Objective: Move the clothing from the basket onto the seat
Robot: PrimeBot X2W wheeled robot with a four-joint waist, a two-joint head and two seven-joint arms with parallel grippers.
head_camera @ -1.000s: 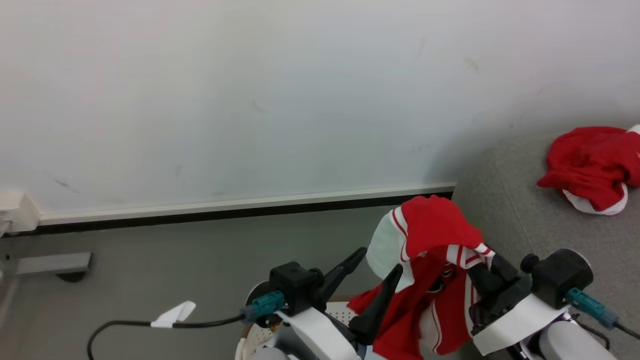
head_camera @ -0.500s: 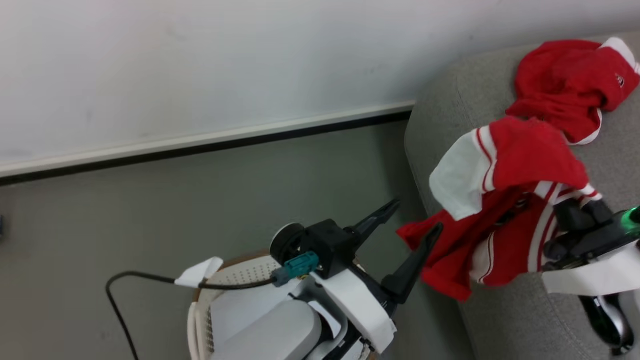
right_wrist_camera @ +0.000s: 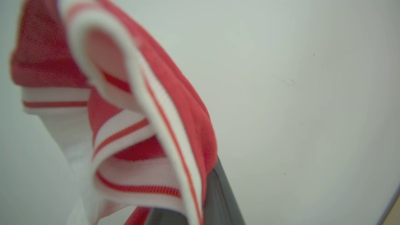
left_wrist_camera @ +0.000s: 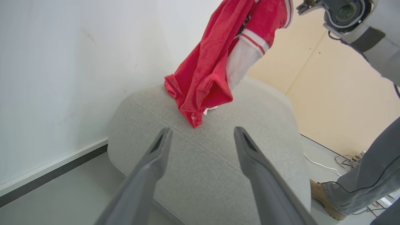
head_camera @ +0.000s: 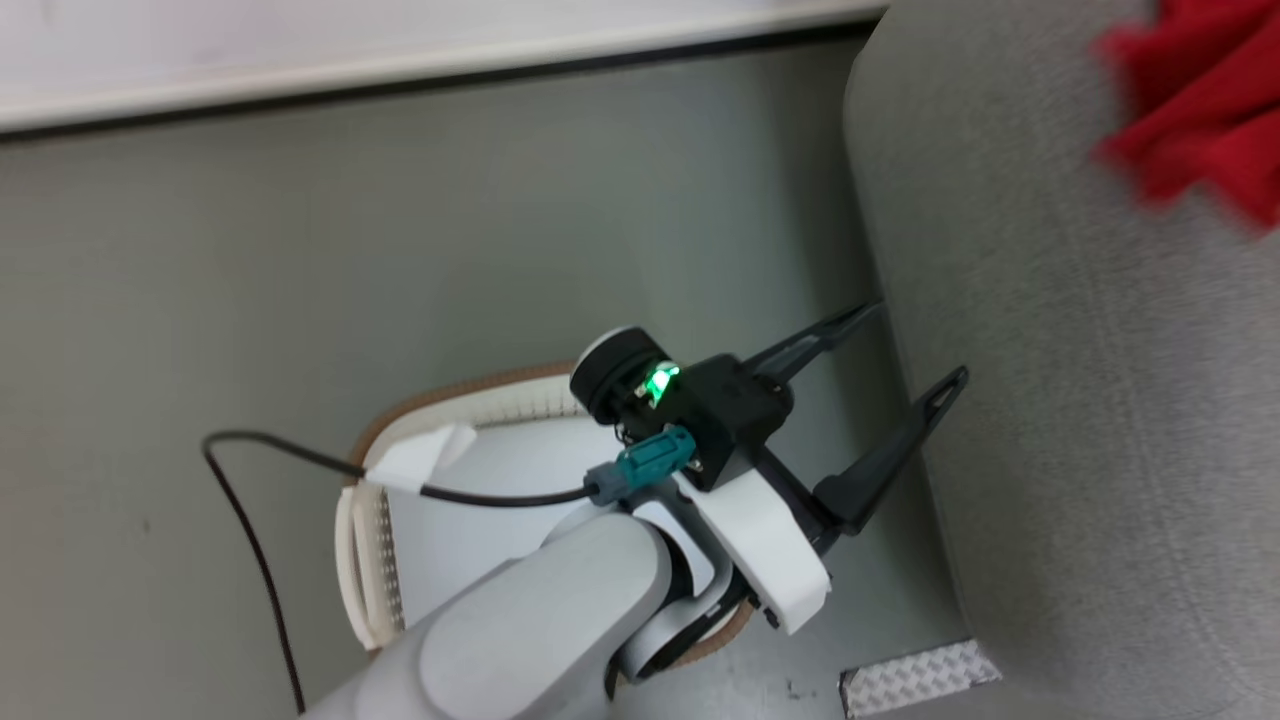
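Observation:
A red garment with red-and-white striped edging hangs from my right gripper, and its lower end touches the light-grey seat. Seen from the right wrist, the striped edging drapes over my right gripper, which is shut on it. My left gripper stands open with nothing in it, beside the seat's edge and above the white basket with its brown rim. Its fingers point at the seat. The red garment's lower end shows blurred at the upper right of the head view.
A white wall with a dark baseboard runs behind the grey floor. A black cable with a white tag trails left of the basket. A metal tread plate lies by the seat. A person's leg and tan shoe stand beside the seat.
The head camera has swung down and to the right. My right gripper has carried the striped garment over the seat and mostly out of the head view. The left gripper stays open.

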